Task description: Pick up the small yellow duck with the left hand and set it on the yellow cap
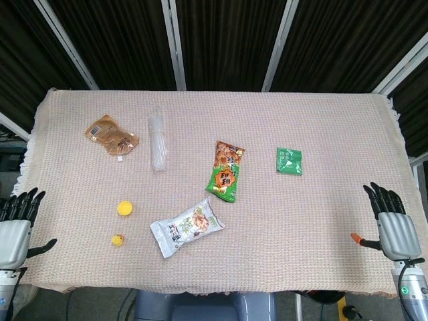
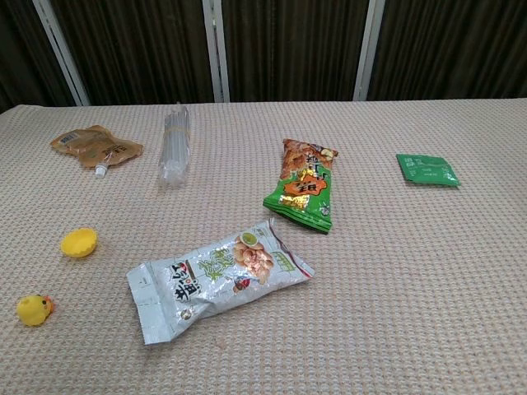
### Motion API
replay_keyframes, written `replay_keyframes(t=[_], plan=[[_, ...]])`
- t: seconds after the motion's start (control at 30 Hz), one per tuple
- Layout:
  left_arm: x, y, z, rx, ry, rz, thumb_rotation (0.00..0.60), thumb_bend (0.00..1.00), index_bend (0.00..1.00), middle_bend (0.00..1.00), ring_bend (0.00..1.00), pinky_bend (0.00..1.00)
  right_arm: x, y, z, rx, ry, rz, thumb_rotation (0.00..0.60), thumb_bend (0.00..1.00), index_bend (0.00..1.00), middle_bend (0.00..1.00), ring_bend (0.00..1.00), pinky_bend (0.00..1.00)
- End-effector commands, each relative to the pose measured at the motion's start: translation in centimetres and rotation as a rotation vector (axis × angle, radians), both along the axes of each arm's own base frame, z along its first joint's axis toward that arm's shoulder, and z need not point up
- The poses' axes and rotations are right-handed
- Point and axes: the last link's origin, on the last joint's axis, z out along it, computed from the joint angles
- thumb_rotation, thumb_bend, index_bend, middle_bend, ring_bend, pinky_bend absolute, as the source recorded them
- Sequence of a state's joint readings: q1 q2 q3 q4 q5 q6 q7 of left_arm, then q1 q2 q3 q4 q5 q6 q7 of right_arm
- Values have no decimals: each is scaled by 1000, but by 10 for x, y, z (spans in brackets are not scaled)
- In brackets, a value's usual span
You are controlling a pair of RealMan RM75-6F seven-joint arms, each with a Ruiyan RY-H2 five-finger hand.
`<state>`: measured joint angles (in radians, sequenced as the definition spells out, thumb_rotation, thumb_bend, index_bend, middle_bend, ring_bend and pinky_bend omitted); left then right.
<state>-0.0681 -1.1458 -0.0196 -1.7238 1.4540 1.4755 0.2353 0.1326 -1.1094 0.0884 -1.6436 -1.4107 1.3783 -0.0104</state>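
Nothing done yet: small yellow duck [image 1: 118, 239] untouched on the tablecloth [image 1: 321, 221], just short of the yellow cap [image 1: 124, 208], left hand [image 1: 16, 231] empty, fingers apart, at the edge; pickup and placing remain.

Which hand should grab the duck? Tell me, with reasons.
Left. The left hand rests open at the table's left edge, on the same side as the small yellow duck and yellow cap; the right hand sits across the table.

Bright, even overhead light, soft faint shadows, sharp focus throughout, mild glare on the silver snack bag [image 2: 216, 278].
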Motion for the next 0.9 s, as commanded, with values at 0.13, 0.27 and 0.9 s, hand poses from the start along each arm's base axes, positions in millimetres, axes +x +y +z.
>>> replay_keyframes(t=[0.13,0.27,0.9], plan=[[0,-1,-1,-1,6,0,600,32,0,0,0,0,0,0,1,-3,-6,2,600,13,9,0,0,0],[1,-2,0,1,7,-1,600,32,0,0,0,0,1,1,2,-5,-10,10,600,13,9,0,0,0],[5,-2,-17,-118,31,-3,600,77,117,0,0,0,1,2,0,3,-12,3,600,13,9,0,0,0]])
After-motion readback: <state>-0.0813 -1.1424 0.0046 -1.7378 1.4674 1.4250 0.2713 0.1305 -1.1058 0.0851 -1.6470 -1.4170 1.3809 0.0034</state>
